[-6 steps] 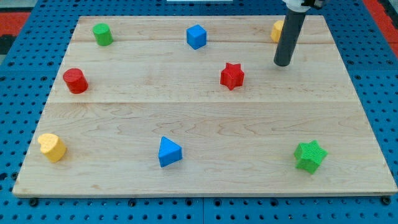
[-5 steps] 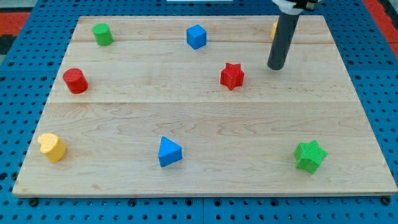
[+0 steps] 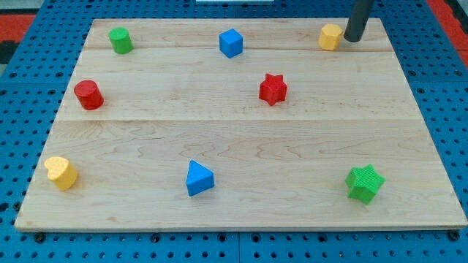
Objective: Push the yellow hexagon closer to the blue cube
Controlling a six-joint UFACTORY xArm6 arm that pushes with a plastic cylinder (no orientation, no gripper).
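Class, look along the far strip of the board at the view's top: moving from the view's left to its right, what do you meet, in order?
green cylinder → blue cube → yellow hexagon → my tip, just to the right of the hexagon.

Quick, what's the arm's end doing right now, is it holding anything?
My tip: a bare rod with no gripper, holding nothing, just to the view's right of the yellow hexagon.

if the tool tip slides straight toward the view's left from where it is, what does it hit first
Most likely the yellow hexagon: my tip sits just to its right, at the same height in the view. Further along that line stands the blue cube. Whether they touch yet is unclear.
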